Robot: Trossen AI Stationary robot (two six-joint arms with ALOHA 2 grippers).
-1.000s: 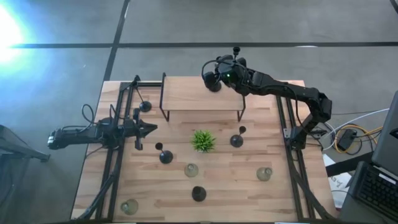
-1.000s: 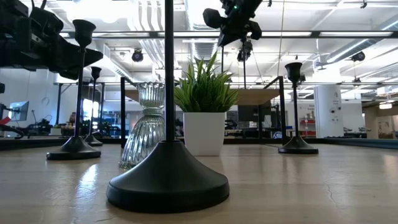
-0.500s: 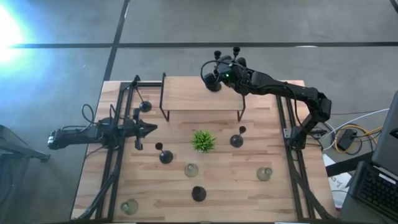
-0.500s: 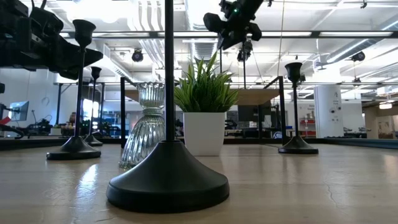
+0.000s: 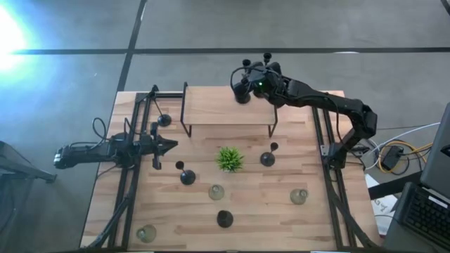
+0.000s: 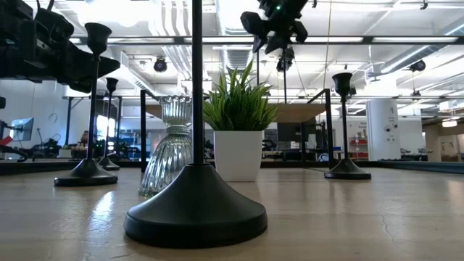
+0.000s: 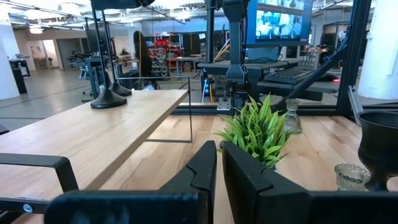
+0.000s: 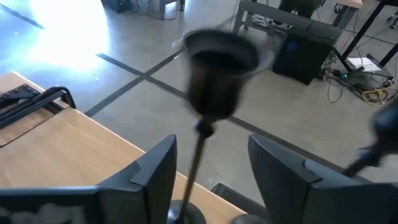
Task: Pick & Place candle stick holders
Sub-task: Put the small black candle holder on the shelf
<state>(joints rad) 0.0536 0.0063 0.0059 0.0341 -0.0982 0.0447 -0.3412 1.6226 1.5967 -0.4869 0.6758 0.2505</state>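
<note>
The right gripper (image 8: 205, 171) has its fingers apart, flanking the stem of a black candle stick holder (image 8: 219, 74) that stands on the raised wooden shelf (image 5: 225, 105) at the tabletop's far edge. The left gripper (image 7: 219, 163), fingers together, waits at the left edge. Other holders stand around the small potted plant (image 5: 229, 159).

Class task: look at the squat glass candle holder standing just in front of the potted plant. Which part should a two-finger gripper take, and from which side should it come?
Grip the glass candle holder at its narrow waist, between the flared cup and the wider ribbed base, coming level from the side. It stands upright, and the pinch there probably keeps fingers from sliding. Approach from the table's right side, between the plant and the tall black holder.
</note>
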